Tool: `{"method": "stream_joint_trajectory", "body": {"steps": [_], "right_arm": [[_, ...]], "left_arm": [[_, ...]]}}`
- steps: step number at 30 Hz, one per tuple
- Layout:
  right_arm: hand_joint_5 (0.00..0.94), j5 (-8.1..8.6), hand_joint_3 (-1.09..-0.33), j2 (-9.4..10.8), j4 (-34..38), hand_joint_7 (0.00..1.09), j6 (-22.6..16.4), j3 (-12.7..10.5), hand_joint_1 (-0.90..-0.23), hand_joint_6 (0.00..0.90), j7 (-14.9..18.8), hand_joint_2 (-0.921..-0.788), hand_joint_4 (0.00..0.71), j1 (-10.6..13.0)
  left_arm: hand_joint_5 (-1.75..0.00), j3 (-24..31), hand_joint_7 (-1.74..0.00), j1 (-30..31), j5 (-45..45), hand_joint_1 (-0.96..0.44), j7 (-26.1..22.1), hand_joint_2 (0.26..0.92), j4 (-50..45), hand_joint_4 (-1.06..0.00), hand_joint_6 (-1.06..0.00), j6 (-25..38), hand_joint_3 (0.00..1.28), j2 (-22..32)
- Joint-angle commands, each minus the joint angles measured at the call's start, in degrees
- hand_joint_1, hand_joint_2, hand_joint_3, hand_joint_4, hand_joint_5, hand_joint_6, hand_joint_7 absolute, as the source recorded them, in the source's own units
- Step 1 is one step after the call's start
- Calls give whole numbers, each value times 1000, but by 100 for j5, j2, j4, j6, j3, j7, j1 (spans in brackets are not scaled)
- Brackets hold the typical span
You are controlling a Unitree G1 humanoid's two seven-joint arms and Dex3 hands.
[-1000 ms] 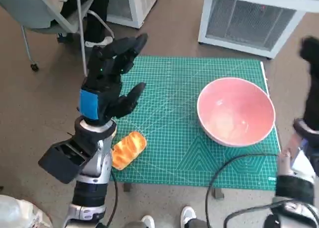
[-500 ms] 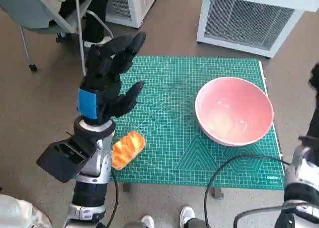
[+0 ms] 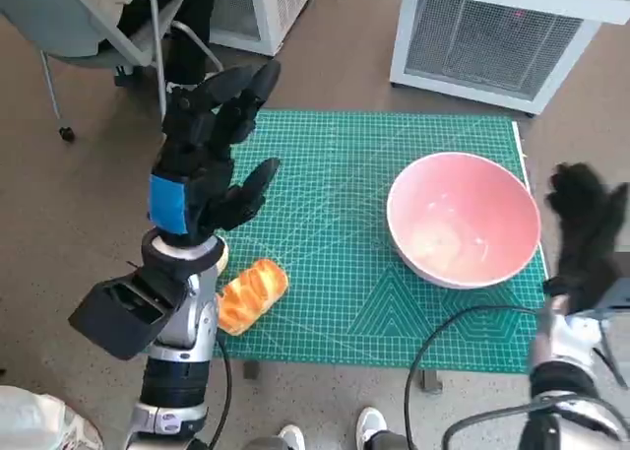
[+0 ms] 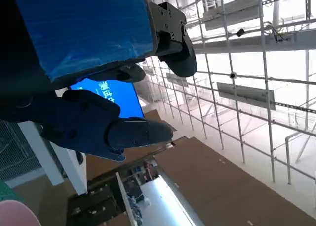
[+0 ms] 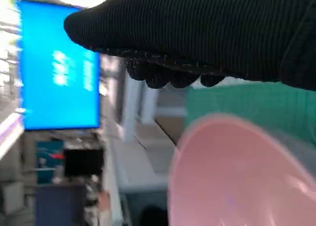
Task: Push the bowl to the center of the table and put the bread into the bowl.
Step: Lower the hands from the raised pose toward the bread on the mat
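Bread (image 3: 253,294) lies diagonal, near-left to far-right; both hands' fingers spread, empty; bowl (image 3: 464,219) upright.

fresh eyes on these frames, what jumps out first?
The big pink bowl sits empty near the right edge of the green cutting mat. The left robot hand, blue-taped, is raised open above the mat's left side, with the orange bread at the near-left corner. The gloved right robot hand is just right of the bowl.

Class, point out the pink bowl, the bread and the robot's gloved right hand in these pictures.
pink bowl (image 3: 463,224): head view, on its inner floor.
bread (image 3: 252,294): head view, on the top crust.
right hand (image 3: 583,228): head view, on the middle of the glove.
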Motion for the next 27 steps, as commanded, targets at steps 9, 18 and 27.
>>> {"method": "stream_joint_trajectory", "body": {"steps": [9,18,27], "right_arm": [[8,-19,-863,469,216,232,742,74,-493,152,25,-921,206,-240],[4,-111,-869,703,219,216,863,173,-495,162,29,-921,204,-516],[2,-129,-880,905,223,210,882,271,-503,168,43,-921,204,-809]], "left_arm": [[-29,92,-692,248,123,-453,103,921,-224,-500,-234,28,298,97],[-16,179,-625,536,102,-453,138,921,-544,-497,-270,125,291,172],[-6,278,-522,719,44,-470,201,921,-684,-496,-329,129,283,194]]}}
